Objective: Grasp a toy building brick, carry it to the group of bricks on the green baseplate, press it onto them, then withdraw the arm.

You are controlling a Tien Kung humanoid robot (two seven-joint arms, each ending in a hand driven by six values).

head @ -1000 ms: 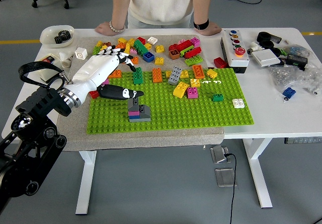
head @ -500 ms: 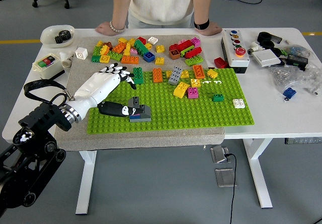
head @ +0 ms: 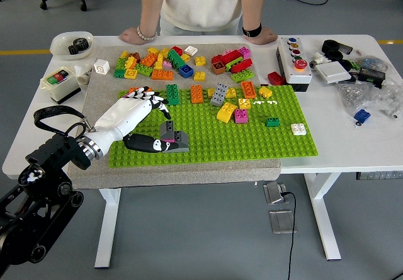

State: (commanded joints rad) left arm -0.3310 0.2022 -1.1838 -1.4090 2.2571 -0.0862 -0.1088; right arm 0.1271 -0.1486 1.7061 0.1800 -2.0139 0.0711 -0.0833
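We see the left hand [head: 129, 115] lying over the nine-o'clock edge of the green baseplate [head: 252, 138], its fingers [head: 151, 99] loosely spread and gripping nothing. The grey brick stack [head: 171, 138] stands just beside its dark thumb; whether they touch we cannot tell. Toward three o'clock the studs lie bare up to a white brick [head: 298, 129]. A person's hands [head: 135, 35] rest on the counter [head: 352, 148] at twelve o'clock.
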